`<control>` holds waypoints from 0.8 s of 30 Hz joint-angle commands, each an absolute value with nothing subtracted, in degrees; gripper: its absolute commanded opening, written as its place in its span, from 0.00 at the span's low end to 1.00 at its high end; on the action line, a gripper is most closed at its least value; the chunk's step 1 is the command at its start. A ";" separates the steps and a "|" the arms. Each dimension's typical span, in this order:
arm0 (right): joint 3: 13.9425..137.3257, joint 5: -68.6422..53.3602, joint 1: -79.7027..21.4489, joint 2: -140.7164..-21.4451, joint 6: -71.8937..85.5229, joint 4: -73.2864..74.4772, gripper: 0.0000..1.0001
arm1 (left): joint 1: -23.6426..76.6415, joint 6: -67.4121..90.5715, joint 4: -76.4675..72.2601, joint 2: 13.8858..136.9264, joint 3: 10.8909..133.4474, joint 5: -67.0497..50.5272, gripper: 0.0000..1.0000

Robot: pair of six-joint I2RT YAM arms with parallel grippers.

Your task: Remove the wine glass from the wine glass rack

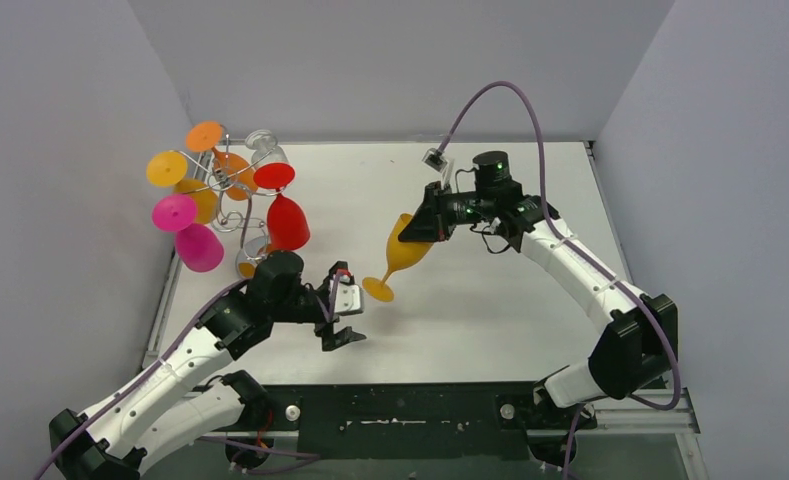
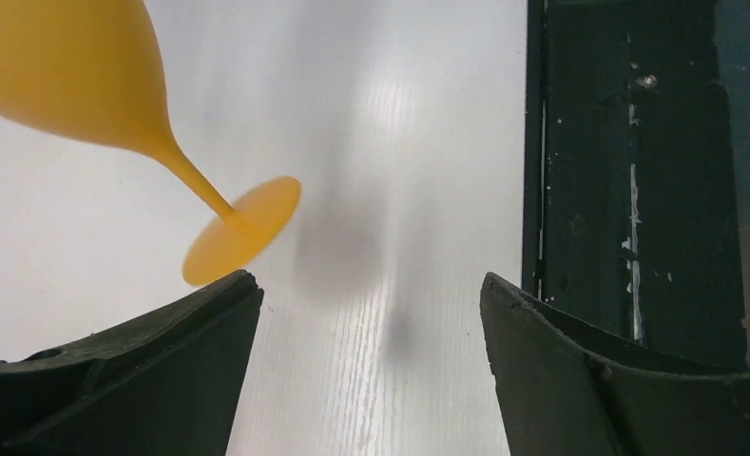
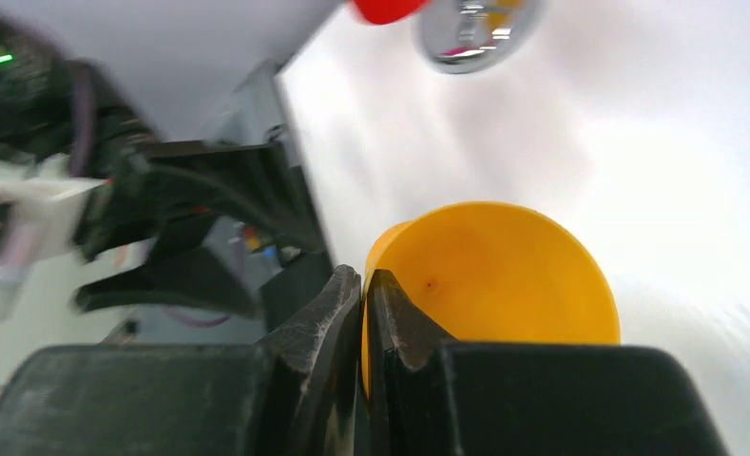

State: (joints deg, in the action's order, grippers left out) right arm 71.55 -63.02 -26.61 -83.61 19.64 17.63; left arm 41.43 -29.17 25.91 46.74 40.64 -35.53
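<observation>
Black fingers of the right gripper (image 3: 364, 280) fill the bottom of the right wrist view. They are pressed almost together on the thin wall of the yellow-orange wine glass (image 3: 504, 275), at the rim of its bowl. The round mouth of the bowl is turned toward that camera. Beyond it, at the top of the same view, the shiny round base of the wine glass rack (image 3: 475, 33) is seen, blurred, with a patch of red beside it.

From above, the wine glass (image 1: 407, 250) is seen held by the right gripper (image 1: 422, 235) over the middle of the white table (image 1: 530, 310), well apart from the wine glass rack (image 1: 232, 205) at the far left corner. The glass is tilted, bowl up toward the right arm and foot down toward the left arm. The foot does not touch the table.

The left gripper (image 1: 350, 310) is just beside that foot, with its jaws spread wide and nothing between them. In the left wrist view the gap of the left gripper (image 2: 369, 282) is filled only by bare table, and the stem and foot of the wine glass (image 2: 242, 228) are seen just past one finger (image 2: 162, 361).

On the rack, other glasses are hung upside down: a pink glass (image 1: 198, 245), a red glass (image 1: 287, 222), a yellow glass (image 1: 195, 195), an orange glass (image 1: 232, 170) and a clear glass (image 1: 265, 150).
</observation>
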 commanded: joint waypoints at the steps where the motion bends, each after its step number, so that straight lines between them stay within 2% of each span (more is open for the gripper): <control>1: 75.13 -39.04 -25.75 -84.25 13.44 26.54 0.00 | 41.23 -19.10 24.05 45.55 41.87 -27.20 0.85; 8: 76.98 -9.87 -26.98 -86.32 15.63 28.14 0.00 | 41.29 -2.74 20.35 44.82 41.47 -14.26 0.86; 13: 80.52 3.99 -30.44 -90.86 12.33 27.78 0.00 | 41.15 5.68 15.89 43.13 38.34 -12.64 0.91; 17: 81.57 8.88 -31.78 -94.25 12.03 24.78 0.00 | 41.20 9.28 12.18 41.31 35.78 -11.85 0.94; 24: 87.54 8.13 -32.08 -101.35 12.74 24.10 0.00 | 41.10 12.76 8.63 36.97 31.59 -7.55 0.97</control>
